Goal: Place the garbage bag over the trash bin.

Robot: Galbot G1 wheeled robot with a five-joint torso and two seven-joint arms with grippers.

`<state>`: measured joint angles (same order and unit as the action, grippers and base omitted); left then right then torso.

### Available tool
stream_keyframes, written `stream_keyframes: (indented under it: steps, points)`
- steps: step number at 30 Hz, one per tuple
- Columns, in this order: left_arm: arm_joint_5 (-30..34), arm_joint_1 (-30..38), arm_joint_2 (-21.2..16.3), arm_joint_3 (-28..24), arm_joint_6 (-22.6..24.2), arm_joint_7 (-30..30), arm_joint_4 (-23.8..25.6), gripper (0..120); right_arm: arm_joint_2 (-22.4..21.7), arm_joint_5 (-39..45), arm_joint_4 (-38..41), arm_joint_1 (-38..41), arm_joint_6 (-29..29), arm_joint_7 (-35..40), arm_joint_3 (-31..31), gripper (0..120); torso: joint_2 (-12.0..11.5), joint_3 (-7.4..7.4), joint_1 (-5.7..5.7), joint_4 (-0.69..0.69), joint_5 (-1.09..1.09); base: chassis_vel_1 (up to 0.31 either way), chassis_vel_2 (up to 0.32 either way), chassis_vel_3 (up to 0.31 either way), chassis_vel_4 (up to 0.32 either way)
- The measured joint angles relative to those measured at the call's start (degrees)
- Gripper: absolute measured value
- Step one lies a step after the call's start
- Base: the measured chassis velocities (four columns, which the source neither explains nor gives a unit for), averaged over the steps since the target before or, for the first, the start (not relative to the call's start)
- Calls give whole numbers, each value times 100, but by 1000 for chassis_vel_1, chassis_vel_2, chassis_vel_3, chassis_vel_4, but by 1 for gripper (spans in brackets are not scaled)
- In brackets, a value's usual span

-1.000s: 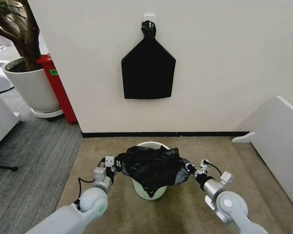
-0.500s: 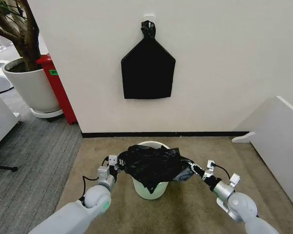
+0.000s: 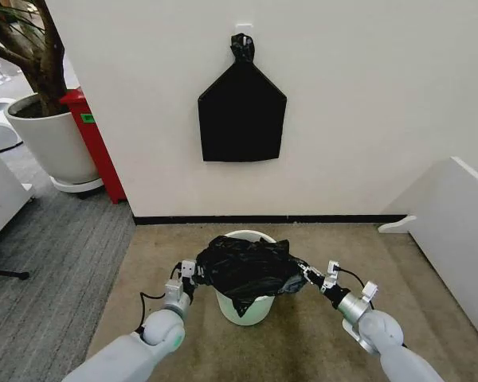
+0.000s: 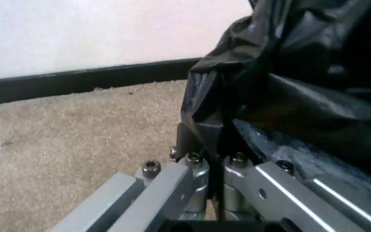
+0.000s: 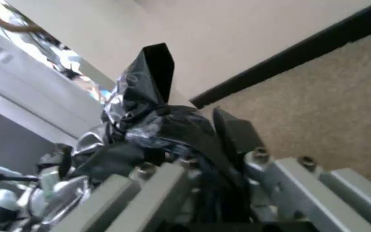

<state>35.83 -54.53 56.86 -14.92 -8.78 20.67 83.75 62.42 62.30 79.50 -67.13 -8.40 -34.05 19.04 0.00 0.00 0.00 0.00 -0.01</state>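
The crinkly black garbage bag (image 3: pixel 247 268) lies spread over the top of the cream-white trash bin (image 3: pixel 243 309), which stands on the tan carpet in front of me. My left gripper (image 3: pixel 196 274) is shut on the bag's left edge, beside the bin's rim. On the bin's other side my right gripper (image 3: pixel 304 273) is shut on the bag's right edge. Up close in the left wrist view, the garbage bag (image 4: pixel 289 87) is pinched between the closed fingers (image 4: pixel 198 171). In the right wrist view, bunched garbage bag (image 5: pixel 163 125) film sits clamped between the fingers (image 5: pixel 237 137).
A flat black house-shaped bundle (image 3: pixel 241 111) hangs on the wall behind the bin. A large white plant pot (image 3: pixel 54 143) and a red cabinet (image 3: pixel 94 139) stand at the far left. A white panel (image 3: pixel 454 231) runs along the right, and grey carpet (image 3: pixel 48 263) lies to the left.
Both grippers have moved forward and down with the bag, and the right one has closed in toward the bin. The bag has sunk lower over the bin's rim.
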Motion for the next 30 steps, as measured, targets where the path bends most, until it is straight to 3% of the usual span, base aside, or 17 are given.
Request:
stream_keyframes:
  steps: [6, 11, 14, 20, 25, 30]
  points:
    - [-139, -85, -145, -43, 2, 108, 219, 3, -199, -293, 381, -275, 235, 226, 18, 26, 0, 0, 0, 0, 1, 0, 0, 0, 0]
    - [-146, -250, -485, 38, 15, 122, 683, 26, -516, -157, 964, -745, 197, 333, 159, 47, 0, 0, 0, -1, 1, 0, 0, 0, 0]
    - [-111, -301, -615, 112, 53, 58, 871, 33, -611, -120, 1109, -860, 148, 333, 211, 54, 0, 0, 0, -2, 0, 0, 0, 0, 0]
    - [6, -585, -1181, 606, 229, -292, 1539, 59, -836, -7, 1434, -1167, -1, 308, 364, 81, 0, -1, 0, -1, 1, 0, 0, 0, 0]
    - [32, -953, -1446, 1002, 241, -566, 1761, 77, -915, -54, 1467, -1222, -89, 176, 395, 97, 0, -1, 0, -1, 0, 0, 0, 0, 0]
    - [-105, -1338, -1589, 1324, 180, -934, 1788, 93, -829, -345, 1165, -1058, -12, 171, 324, 100, 0, 0, 0, 1, 1, 0, 0, 0, 0]
